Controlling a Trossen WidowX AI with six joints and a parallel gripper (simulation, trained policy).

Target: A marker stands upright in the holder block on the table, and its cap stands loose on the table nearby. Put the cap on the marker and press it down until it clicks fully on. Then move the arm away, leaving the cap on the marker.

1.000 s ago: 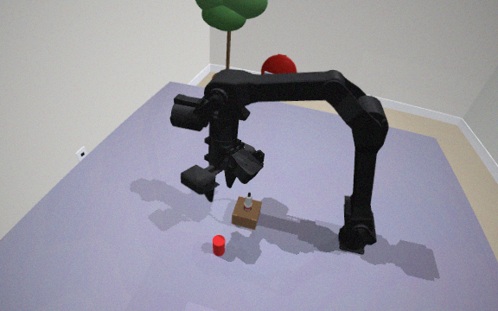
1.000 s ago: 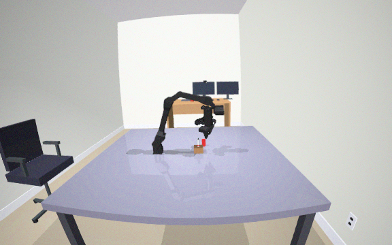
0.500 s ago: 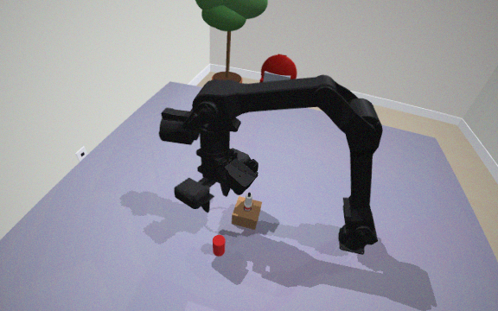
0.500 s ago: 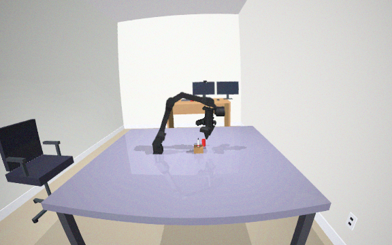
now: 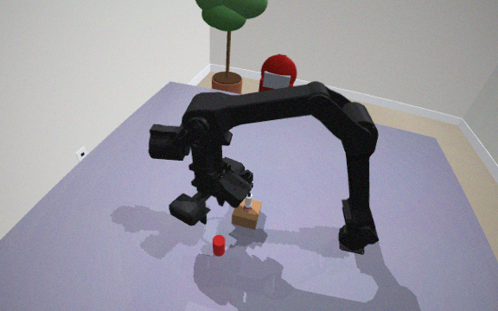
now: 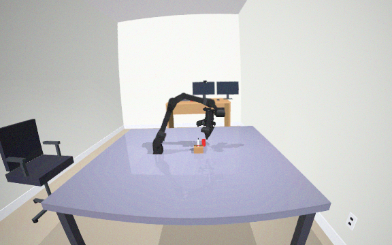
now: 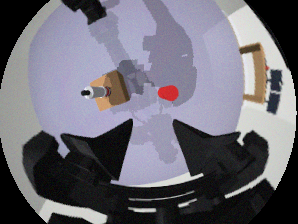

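The red cap [image 5: 219, 245] [image 6: 203, 142] [image 7: 168, 93] stands loose on the table. The white marker [image 5: 248, 201] [image 6: 198, 142] [image 7: 98, 92] stands upright in the brown holder block [image 5: 245, 219] [image 6: 199, 150] [image 7: 119, 89], with its dark tip bare. My gripper [image 5: 223, 212] [image 7: 153, 121] is open with nothing between its fingers. It hangs above the table. In the wrist view the cap lies beyond the gap between the fingertips, a little to the right, and the block lies beyond the left finger. No finger touches the cap or the marker.
The holder block and marker stand close to the cap. The arm's base [image 5: 357, 238] [image 6: 158, 148] stands on the same table [image 5: 102, 259] [image 6: 182, 190], on the far side of the block from the gripper in the top view. A dark office chair [image 6: 39, 167] stands beside the table.
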